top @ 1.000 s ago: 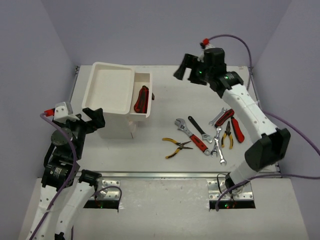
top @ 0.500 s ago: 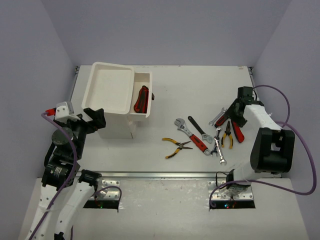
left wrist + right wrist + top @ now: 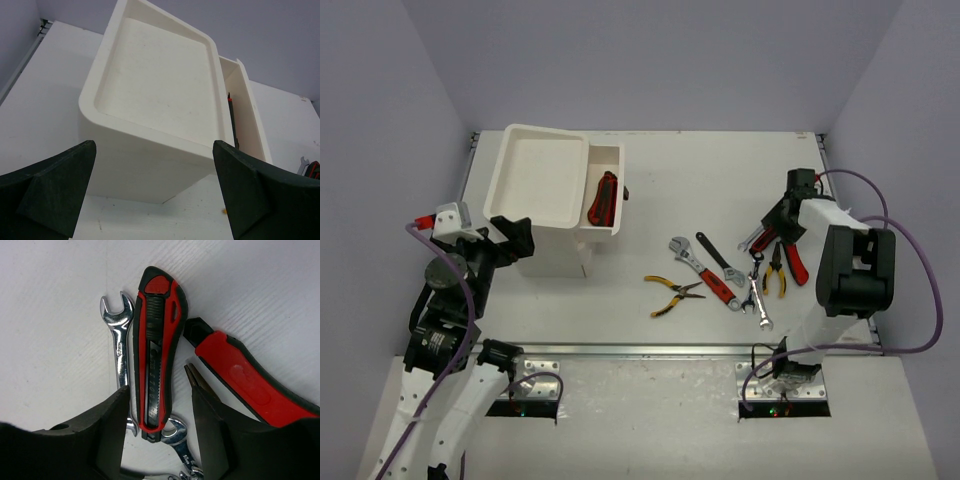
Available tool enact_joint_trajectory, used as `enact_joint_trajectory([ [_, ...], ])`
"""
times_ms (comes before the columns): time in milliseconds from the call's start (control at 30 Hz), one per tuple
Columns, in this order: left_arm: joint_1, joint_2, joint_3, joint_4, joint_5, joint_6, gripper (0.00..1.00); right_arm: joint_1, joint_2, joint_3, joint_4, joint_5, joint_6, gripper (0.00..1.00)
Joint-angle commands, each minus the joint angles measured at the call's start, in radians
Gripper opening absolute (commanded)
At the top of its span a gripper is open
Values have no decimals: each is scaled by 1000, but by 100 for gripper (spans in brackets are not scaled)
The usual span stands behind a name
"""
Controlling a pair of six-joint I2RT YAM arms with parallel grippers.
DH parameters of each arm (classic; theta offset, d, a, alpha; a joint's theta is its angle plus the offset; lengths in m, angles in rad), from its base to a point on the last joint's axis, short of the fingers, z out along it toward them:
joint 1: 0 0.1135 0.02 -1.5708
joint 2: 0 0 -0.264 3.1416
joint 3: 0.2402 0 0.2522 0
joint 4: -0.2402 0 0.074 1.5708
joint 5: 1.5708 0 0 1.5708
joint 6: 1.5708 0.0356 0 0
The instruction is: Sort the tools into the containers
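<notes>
The right gripper (image 3: 159, 388) is down on the table (image 3: 670, 170) at the right-hand cluster of tools. Its jaws are partway apart and set astride the near end of a red-and-black utility knife (image 3: 156, 330) that lies flat, with 1 finger (image 3: 107, 430) on each side of the handle. A strip of table and the pointed nose of a pair of small pliers (image 3: 194, 377) show between the knife and the finger on the right of the wrist view, so the jaws are not clamped on it. A silver spanner (image 3: 118, 345) lies just beside the knife on its other side, running under the other finger, and a red-handled cutter (image 3: 242, 380) lies angled away past the pliers. From above, the rest of the loose tools lie nearer the middle of the table: a black wrench (image 3: 717, 255) and a red-handled adjustable wrench (image 3: 708, 275) side by side, yellow-handled pliers (image 3: 671, 293) to their left, and a few more spanners (image 3: 757, 300) overlapping close to the right arm. The white box (image 3: 535, 185) stands at the far left, with 1 narrow open compartment (image 3: 607, 160) along its right side and 1 red-and-black tool (image 3: 604, 199) lying in it. The left gripper (image 3: 510, 238) hangs at the near side of the box — jaws spread wide, holding nothing — and the box's shallow tray top fills its wrist view.
</notes>
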Motion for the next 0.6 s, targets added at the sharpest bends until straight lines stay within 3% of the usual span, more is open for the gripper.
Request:
enact_joint_trajectory([
  [0, -10, 7, -2, 40, 13, 6, 100, 2, 34, 31, 47, -7, 37, 52],
  [233, -10, 9, -2, 40, 15, 6, 100, 13, 124, 56, 45, -26, 44, 49],
  [567, -12, 9, -5, 46, 29, 7, 100, 21, 97, 27, 41, -8, 41, 25],
])
